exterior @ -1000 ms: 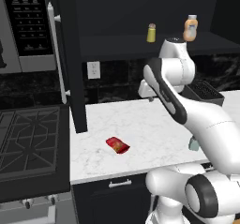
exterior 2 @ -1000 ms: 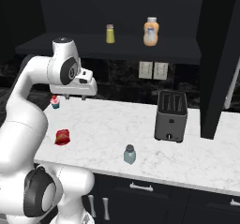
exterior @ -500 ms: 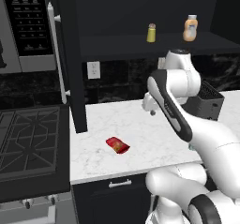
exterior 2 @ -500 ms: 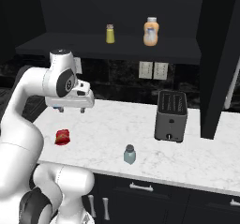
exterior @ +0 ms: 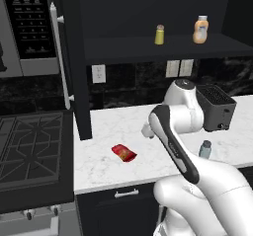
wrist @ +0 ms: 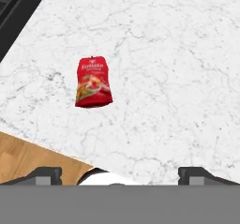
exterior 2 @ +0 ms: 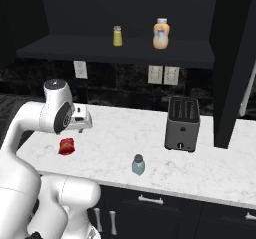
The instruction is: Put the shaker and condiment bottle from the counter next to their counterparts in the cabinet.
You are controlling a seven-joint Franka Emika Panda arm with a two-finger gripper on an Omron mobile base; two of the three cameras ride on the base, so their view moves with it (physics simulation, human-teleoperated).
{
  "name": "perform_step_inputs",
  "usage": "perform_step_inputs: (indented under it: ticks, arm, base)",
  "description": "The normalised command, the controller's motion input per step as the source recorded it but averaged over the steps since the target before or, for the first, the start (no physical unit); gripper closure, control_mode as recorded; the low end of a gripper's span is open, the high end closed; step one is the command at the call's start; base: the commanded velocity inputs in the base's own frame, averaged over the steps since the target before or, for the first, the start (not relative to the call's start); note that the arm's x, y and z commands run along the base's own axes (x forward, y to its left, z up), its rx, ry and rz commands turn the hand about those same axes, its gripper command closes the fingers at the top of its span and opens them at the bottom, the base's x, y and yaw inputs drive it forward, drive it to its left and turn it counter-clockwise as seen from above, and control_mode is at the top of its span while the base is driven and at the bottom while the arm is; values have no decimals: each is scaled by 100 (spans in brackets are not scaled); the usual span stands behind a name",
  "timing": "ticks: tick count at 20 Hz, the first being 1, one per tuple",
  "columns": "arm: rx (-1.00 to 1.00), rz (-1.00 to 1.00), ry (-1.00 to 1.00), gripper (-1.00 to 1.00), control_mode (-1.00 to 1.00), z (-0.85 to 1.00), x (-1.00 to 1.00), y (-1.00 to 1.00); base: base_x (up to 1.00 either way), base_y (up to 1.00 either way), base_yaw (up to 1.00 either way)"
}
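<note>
Since the earlier frame the arm swings lower over the counter (exterior: 148, 119); gripper (wrist: 120, 171) wide open, empty; shaker (exterior 2: 138, 164) and condiment bottle (wrist: 93, 81) both unplaced; cabinet (exterior 2: 120, 50) holds only their counterparts (exterior 2: 160, 33).

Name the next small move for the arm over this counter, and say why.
Probably lower the open gripper onto the red packet, shifting toward it first. The jaws stand wide and empty, and the packet lies flat on the marble counter, off to one side of the line between the fingertips in the hand view. The shaker stands farther away, near the toaster.
</note>
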Motion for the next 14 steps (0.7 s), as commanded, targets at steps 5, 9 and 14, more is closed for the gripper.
perform_step_inputs:
  ticks: [5,9,14]
  arm:
    - [0,0,0,-100,-100,-6,9,7]
    - [2,1,0,-100,-100,-50,48,26]
    - [0,6,7,-100,-100,-27,39,41]
  base:
    - [0,0,0]
    - [0,0,0]
    - [0,0,0]
